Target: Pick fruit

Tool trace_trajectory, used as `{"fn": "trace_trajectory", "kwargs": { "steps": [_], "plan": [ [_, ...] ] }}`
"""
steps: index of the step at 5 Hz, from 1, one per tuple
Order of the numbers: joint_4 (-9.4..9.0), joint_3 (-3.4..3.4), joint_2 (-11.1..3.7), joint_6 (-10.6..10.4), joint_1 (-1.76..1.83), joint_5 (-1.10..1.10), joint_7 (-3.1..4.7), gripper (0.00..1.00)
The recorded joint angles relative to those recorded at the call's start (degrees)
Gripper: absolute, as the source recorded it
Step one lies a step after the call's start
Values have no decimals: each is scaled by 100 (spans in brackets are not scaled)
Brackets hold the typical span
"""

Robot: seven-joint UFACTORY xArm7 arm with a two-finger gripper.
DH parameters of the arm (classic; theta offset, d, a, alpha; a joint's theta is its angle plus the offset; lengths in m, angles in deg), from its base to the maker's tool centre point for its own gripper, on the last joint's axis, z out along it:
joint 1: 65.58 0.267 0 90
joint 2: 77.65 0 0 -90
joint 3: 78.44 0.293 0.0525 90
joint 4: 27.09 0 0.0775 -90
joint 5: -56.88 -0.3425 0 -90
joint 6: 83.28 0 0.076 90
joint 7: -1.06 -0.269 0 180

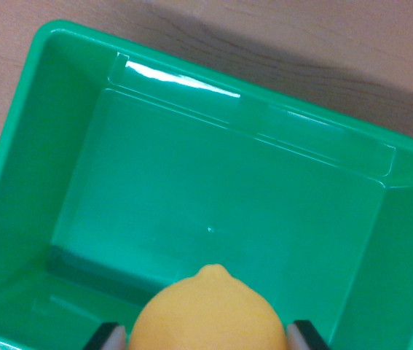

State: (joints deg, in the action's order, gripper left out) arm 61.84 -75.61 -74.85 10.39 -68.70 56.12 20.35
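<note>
Wooden table [323, 44]; gripper [206, 337] clasps lemon [206, 313] above green bin [60, 44].

Green plastic bin [38, 146], rectangular, glossy, set at a slant across the wrist view. Filling most of the picture, its far rim running from upper left down toward the right edge. Inner floor bare, smooth. Bright glare streak on the far wall, near the stepped ledge. Standing on a pale wooden tabletop [323, 44], seen beyond the far rim and at the left.
</note>
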Motion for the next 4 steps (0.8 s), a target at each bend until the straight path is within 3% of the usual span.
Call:
{"fn": "trace_trajectory", "kwargs": {
  "steps": [4],
  "plan": [
    [72,0,28,100,0,-1,0,100]
  ]
}}
